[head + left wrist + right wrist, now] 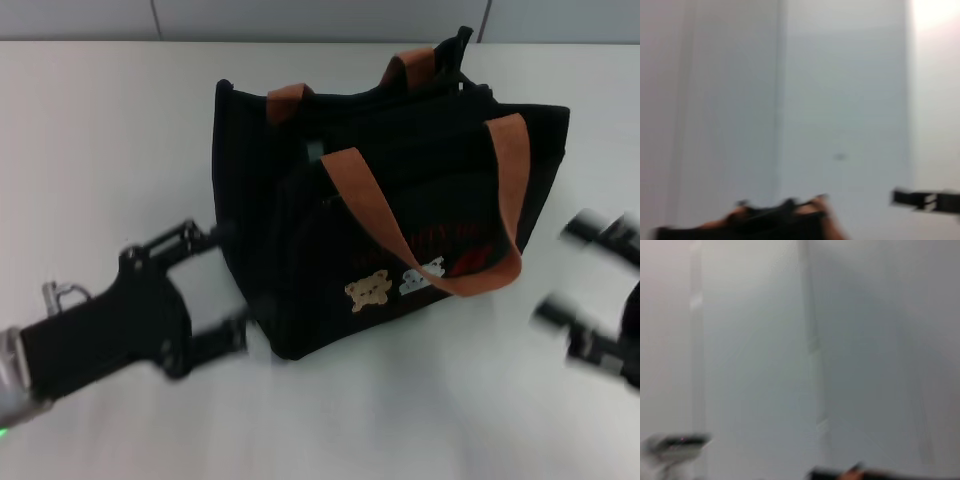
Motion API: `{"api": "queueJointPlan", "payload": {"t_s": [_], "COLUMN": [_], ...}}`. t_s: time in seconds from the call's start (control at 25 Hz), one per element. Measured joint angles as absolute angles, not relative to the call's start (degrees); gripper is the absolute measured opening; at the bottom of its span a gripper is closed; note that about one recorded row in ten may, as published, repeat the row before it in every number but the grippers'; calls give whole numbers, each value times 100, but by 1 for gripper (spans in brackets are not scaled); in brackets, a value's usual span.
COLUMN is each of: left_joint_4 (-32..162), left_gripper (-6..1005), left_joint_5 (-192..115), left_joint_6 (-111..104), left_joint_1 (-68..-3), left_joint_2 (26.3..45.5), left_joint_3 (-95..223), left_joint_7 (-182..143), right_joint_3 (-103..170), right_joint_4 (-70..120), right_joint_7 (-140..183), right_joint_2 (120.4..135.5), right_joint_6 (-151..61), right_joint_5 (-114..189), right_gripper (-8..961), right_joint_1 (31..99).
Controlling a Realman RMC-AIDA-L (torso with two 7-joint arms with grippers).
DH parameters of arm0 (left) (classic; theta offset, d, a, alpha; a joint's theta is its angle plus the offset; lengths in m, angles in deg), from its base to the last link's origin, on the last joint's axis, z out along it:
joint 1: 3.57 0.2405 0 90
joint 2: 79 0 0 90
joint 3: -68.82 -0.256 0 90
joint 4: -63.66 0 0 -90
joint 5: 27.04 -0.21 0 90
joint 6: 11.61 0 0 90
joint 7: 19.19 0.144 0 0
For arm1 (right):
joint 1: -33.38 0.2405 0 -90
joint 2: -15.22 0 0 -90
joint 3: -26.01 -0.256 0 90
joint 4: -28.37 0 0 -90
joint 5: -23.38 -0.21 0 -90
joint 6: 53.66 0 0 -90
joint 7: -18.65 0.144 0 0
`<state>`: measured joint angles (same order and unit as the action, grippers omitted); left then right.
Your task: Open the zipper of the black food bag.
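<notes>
Approach step: both arms flank the black food bag (pixel 385 200); zipper not yet engaged.

You have the black food bag standing upright near the middle of the white surface (pixel 100 150), its two orange-brown handles (pixel 430 210) draped over the top and front. The zipper (pixel 400 125) runs along the bag's top edge between the handles; its pull tab cannot be made out. The left gripper (pixel 218 285) sits low beside the bag's left front corner, jaws spread wide and holding nothing, close to the fabric; whether they touch it cannot be told. The right gripper (pixel 575 270) hovers just beside the bag's right side, jaws also apart and empty. Judged from this, the zipper is not yet worked. Next, you likely need one gripper to steady the bag body while the other rises to the top edge, locates the pull tab and closes on it, clear of the handles.
</notes>
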<state>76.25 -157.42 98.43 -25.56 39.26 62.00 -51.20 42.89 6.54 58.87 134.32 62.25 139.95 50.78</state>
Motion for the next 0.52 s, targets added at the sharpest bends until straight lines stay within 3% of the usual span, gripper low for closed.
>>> {"api": "queueJointPlan", "payload": {"t_s": [0.16,0.52], "left_joint_4": [7895,7897], "left_gripper": [798,809], "left_joint_5": [-15743,-15776], "left_joint_6": [10104,10111], "left_joint_1": [-2574,-2612], "left_joint_2": [3922,3944], "left_joint_3": [5517,5362], "left_joint_7": [-5487,-5567], "right_joint_3": [4854,4852], "right_joint_4": [375,395], "right_joint_7": [6303,6343], "right_joint_2": [13431,13448], "right_joint_6": [6132,5957], "right_joint_5": [14218,14210], "right_gripper": [770,770], "right_joint_1": [5260,5343]}}
